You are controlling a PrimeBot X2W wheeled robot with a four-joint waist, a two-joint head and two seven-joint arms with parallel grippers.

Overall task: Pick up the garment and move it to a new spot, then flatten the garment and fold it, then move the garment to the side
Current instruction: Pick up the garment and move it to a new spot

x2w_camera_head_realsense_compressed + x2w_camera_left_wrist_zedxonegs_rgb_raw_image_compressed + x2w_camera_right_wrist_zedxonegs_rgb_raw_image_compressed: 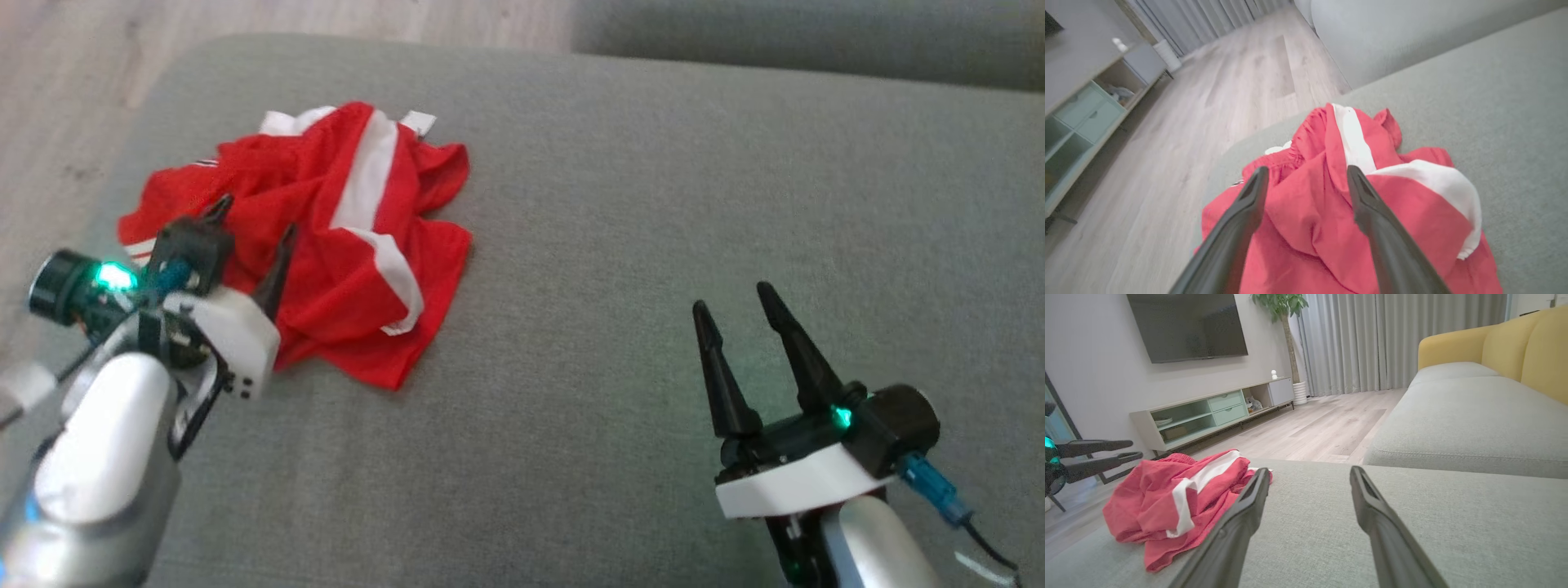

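Red garment [326,245] with white stripes, crumpled in a heap on the grey sofa seat [653,204]. It lies toward the seat's far left corner, close to the left edge. Left gripper [257,216] hangs over the heap's near left part, jaws wide, fingers to either side of a raised fold; whether they touch the cloth can't be told. Right gripper [732,296] over bare seat toward the near right, well apart from the garment, jaws wide, holding nothing. Pale wood floor [65,82] past the seat's left edge. Across the floor in the right wrist view is a low cabinet [1208,412], with a dark screen [1188,326] on the wall above it.
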